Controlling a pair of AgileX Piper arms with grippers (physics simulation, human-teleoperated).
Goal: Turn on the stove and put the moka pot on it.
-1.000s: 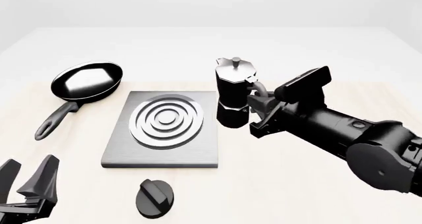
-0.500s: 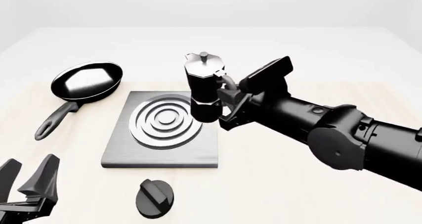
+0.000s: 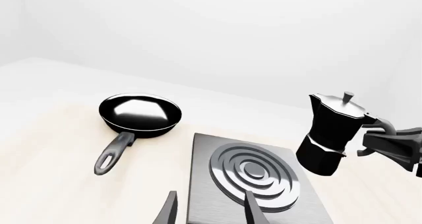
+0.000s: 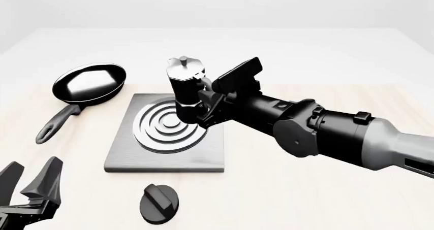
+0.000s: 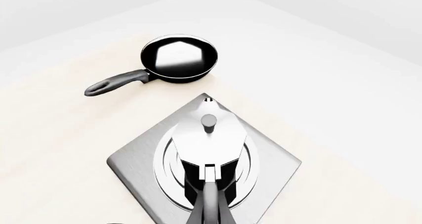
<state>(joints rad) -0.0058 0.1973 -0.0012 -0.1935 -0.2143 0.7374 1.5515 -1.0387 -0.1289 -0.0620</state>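
Presently the right gripper (image 4: 211, 99) is clamped on the handle of the moka pot (image 4: 186, 90), upright over the stove (image 4: 169, 133), handle toward 3 o'clock. The left gripper (image 4: 27, 185) hangs spread and empty at 7 o'clock.

pale wooden table (image 4: 326, 199), plain white backdrop

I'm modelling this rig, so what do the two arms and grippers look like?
The right arm is glossy black with bulky rounded joints, turning grey toward its base. The left gripper has two matte black, flat tapered fingers. No cables or markings show.
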